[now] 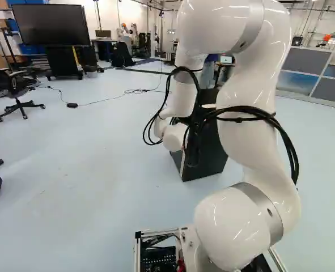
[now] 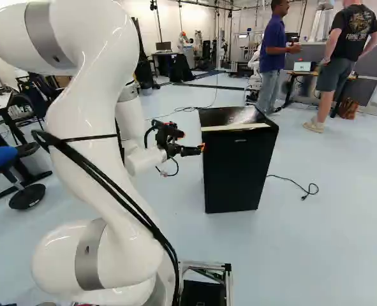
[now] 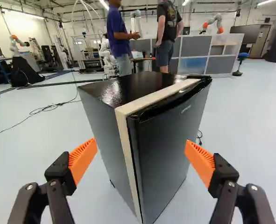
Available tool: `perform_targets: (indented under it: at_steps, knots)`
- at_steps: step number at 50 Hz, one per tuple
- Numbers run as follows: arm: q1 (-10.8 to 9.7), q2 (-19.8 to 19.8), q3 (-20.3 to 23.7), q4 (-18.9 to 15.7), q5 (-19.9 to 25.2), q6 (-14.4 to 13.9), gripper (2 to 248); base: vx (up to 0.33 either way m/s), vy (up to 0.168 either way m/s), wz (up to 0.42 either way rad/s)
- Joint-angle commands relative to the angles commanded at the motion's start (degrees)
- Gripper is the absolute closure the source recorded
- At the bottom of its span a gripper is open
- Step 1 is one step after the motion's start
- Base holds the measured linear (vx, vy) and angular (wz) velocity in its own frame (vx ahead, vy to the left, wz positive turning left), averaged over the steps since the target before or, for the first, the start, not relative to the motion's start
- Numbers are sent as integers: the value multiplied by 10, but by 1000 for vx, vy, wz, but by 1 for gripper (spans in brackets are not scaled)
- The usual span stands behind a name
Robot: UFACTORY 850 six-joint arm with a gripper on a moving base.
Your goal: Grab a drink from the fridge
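Observation:
The gripper (image 2: 203, 148) is at the left side of the fridge (image 2: 234, 167) in the right base view, level with its upper part. In the wrist view the gripper (image 3: 141, 156) stands open, its orange pads wide apart with nothing gripped. Ahead of it is the black fridge (image 3: 163, 140), upright on the floor, seen from a corner. Its door looks closed, with a pale strip between door and body. In the left base view the arm partly hides the fridge (image 1: 207, 161). No drink is in view.
A cable (image 2: 303, 190) lies on the floor beside the fridge. Behind stand a desk with a laptop (image 2: 303, 66) and grey partitions (image 3: 194, 53). Another robot (image 3: 214, 23) is at the back. An office chair (image 1: 20, 102) and a large screen (image 1: 51, 25) are further left.

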Motion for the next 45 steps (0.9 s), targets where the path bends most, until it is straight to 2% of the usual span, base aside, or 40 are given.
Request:
perform_targets:
  at_steps: [20,45]
  knots:
    - [3,-52,-48,46,32,0,3,0,0,0]
    - [-6,-86,-102,50,33,0,3,0,0,0]
